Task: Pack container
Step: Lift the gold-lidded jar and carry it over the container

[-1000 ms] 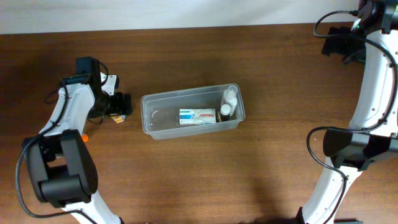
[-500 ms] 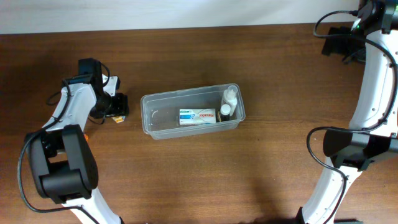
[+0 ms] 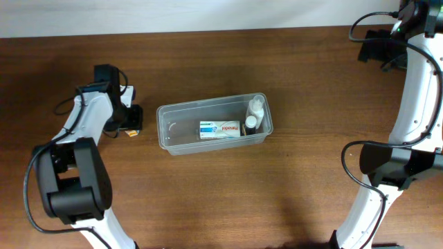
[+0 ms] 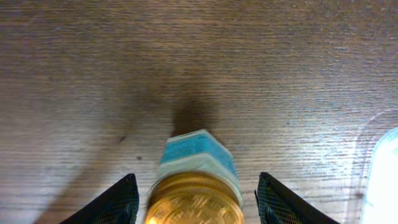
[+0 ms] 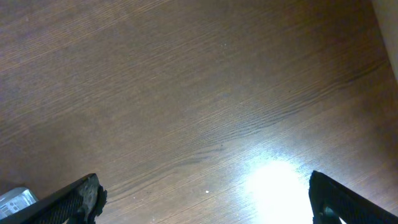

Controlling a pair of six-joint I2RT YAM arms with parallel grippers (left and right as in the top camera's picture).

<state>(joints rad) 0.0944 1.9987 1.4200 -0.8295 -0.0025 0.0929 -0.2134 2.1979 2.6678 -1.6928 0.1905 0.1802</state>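
— Wooden table (image 3: pixel 208 200): what has been altered at left?
— Left claw (image 3: pixel 131 119) has been drawn in about gold-capped jar (image 4: pixel 194 186); firm grip cannot be told. Tub (image 3: pixel 166 135) lies mid-table, part-filled; jar likely loaded next. Right claw (image 5: pixel 205 200) is held wide, empty.

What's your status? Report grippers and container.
Left gripper astride gold-lidded jar, grip unconfirmed. Right gripper open, empty. Container holds box, two bottles. Nothing between jar and container.
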